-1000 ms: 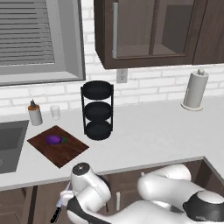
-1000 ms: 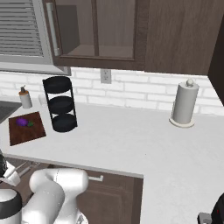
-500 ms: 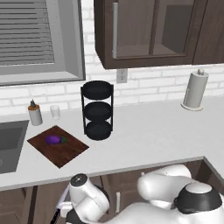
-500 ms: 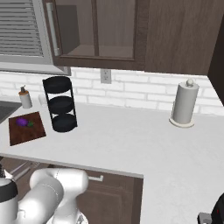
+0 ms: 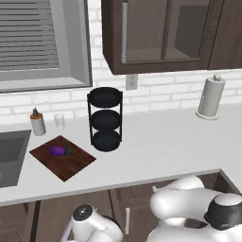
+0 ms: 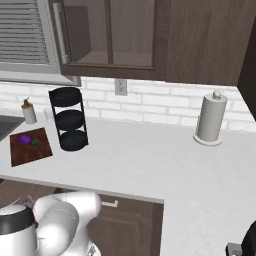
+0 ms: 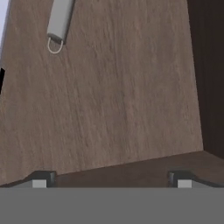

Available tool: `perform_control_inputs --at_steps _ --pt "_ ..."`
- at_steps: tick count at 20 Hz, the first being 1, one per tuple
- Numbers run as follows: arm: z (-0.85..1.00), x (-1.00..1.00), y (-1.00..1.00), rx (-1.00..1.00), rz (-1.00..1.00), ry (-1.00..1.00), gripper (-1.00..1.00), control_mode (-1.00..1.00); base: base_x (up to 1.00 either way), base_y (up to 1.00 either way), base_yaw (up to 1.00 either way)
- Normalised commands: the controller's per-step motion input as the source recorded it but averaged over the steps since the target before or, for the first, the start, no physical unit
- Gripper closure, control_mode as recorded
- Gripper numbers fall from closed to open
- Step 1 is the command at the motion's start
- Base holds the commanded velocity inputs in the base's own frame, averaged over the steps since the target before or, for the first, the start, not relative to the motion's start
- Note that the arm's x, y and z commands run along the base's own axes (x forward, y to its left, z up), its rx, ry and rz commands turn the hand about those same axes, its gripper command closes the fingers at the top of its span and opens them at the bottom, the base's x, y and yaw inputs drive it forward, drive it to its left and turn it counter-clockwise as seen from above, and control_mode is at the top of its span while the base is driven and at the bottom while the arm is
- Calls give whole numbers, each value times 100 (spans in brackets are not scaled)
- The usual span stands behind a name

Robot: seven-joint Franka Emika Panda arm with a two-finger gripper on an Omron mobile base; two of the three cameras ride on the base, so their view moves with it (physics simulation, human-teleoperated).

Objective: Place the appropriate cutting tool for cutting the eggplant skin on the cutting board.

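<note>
Here the task stands at its opening stage. The eggplant (image 5: 57,151) lies on the cutting board (image 5: 71,164), toward the board's far left part, and the board rests on the counter (image 5: 160,146) between the sink (image 5: 10,153) and a black three-tier rack (image 5: 105,119). No knife or peeler can be seen on the board or on the counter, so the cutting tool is judged to be in the open drawer among the wooden fronts below the counter. The arm is folded low in front of those fronts. In the hand view the gripper (image 7: 111,179) faces the brown wood-grain bottom of an open drawer, with a tool's pale handle (image 7: 59,19) at the upper left, well away from the fingertips (image 7: 40,178). The two tips stand wide apart with nothing between them, so the claw is fully spread and carries nothing. Left to do: reach the tool, grasp it, and set it on the board beside the eggplant
</note>
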Motion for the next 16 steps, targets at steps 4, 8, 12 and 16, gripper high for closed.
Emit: perform_control_inputs --at_steps 4,8,12,16 --pt "7 -61 0 2 -1 5 -100 -100 0 0 0" --pt "60 81 8 -4 -11 0 -100 -100 0 0 0" --pt "64 100 29 -14 -14 0 -100 -100 0 0 0" --pt "31 76 48 -21 -15 0 -100 -100 0 0 0"
